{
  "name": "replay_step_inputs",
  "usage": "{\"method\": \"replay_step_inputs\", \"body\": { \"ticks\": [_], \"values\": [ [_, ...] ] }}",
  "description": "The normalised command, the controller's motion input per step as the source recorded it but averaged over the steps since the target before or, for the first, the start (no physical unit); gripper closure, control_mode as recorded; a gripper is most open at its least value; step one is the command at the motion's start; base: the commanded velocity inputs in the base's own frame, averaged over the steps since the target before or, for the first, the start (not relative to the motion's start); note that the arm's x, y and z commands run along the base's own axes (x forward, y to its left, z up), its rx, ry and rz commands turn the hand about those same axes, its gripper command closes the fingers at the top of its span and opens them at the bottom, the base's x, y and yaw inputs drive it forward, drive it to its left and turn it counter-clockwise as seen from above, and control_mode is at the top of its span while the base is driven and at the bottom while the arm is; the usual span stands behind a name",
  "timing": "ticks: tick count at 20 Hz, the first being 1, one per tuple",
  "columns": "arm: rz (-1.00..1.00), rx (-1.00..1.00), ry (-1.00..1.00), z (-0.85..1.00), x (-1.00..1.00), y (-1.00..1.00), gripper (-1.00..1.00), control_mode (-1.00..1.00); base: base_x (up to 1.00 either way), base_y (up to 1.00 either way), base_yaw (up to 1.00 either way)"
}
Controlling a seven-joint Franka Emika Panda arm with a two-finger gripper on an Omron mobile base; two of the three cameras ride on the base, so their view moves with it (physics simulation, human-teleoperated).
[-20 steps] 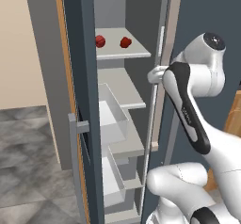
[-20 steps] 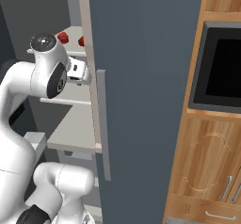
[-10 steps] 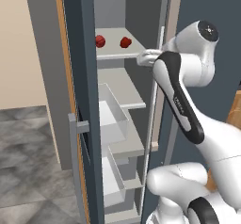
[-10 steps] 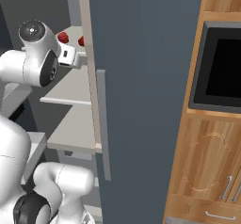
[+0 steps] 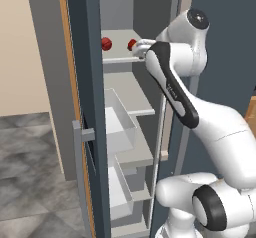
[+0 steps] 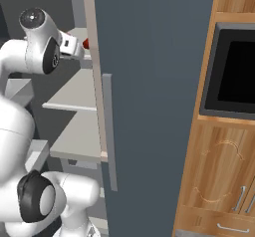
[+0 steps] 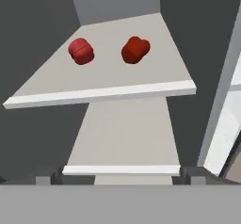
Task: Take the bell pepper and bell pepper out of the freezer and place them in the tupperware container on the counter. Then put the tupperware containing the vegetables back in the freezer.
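The gripper (image 7: 120, 175) shows the dark stubs of its fingertips (image 7: 47, 176) and its wide grey body, the rest cut off by the hand view's bottom edge. In the left base view the white wrist covers part of the right bell pepper (image 5: 132, 44), but more than half still shows past it. In the right base view the freezer (image 6: 149, 81) door edge hides part of a pepper beyond the hand; which one, can't tell. The freezer's top and bottom run off both base views.

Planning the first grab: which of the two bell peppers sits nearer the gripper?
The right-hand bell pepper, beside the gripper; the other bell pepper lies farther left on the freezer shelf.
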Motion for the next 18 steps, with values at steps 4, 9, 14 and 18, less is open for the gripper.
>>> {"method": "replay_step_inputs", "body": {
  "ticks": [4,9,14,18],
  "values": [
    [-0.06,0.0,0.0,0.18,0.47,0.11,-1.0,-1.0,0.0,0.0,0.0],
    [-0.07,0.0,0.0,0.14,0.55,0.03,-1.0,-1.0,0.0,0.0,0.0],
    [-0.07,0.0,0.0,0.02,0.56,0.0,-1.0,-1.0,0.0,0.0,0.0],
    [-0.08,-0.04,0.0,0.0,0.47,0.02,-1.0,-1.0,0.0,0.0,0.0]
  ]
}}
